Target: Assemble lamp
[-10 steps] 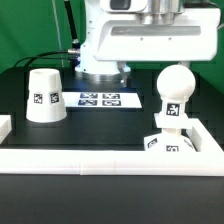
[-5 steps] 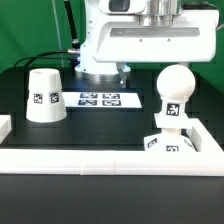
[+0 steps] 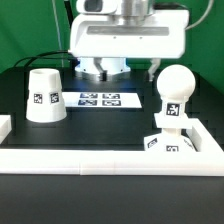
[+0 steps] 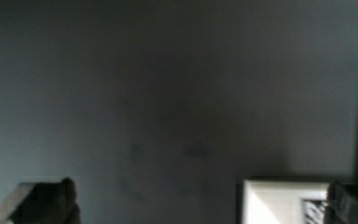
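Fig.: lamp assy, mid-task, seen from my remote station. Bulb [image 3: 174, 86] stood seated upright on the base [image 3: 167, 139] at the exterior view's right, tucked into the corner of the white rail [image 3: 110, 158] that fenced the front of the desk [image 3: 110, 122]. Shade [image 3: 43, 96] sat wide end down at the exterior view's left, well apart from the bulb, untouched. Marker board [image 3: 106, 99] lay flat between them, farther back.

Arm body filled the top of the exterior view; the hand's open fingers were seen hanging below it. Wrist view showed only two dark finger tips [image 4: 48, 200] at the frame corners with a gap between, over bare dark desk, nothing between them (so I judged the hand spread and empty), plus a pale edge I could not identify.

Step in hand, as I judged it: fetch the shade. To do it well I would approach from above, centre on the narrow top, pinch across it, lift straight, then lower it square over the bulb w/o nudging the stack.

Writing: none legible. Only black-and-white square tags on shade, bulb, base and board; no brand visible.
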Robot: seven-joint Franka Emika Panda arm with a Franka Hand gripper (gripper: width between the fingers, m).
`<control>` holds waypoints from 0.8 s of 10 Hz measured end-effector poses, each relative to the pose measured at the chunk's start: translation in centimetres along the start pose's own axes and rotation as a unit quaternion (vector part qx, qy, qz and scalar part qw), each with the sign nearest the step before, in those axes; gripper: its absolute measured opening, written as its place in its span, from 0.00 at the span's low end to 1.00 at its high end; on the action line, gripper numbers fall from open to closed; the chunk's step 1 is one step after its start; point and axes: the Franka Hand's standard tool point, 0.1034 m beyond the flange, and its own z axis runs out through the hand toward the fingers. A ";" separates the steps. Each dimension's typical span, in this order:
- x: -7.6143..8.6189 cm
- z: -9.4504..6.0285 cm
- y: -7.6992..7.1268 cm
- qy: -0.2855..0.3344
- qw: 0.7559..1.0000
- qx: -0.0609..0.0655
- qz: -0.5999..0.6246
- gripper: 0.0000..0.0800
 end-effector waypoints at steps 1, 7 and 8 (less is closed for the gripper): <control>-0.5 0.1 1.1 -0.003 1.000 -0.002 0.009 0.87; -0.6 0.2 1.3 -0.003 1.000 -0.003 0.011 0.87; -0.9 0.2 1.5 -0.004 1.000 -0.002 0.012 0.87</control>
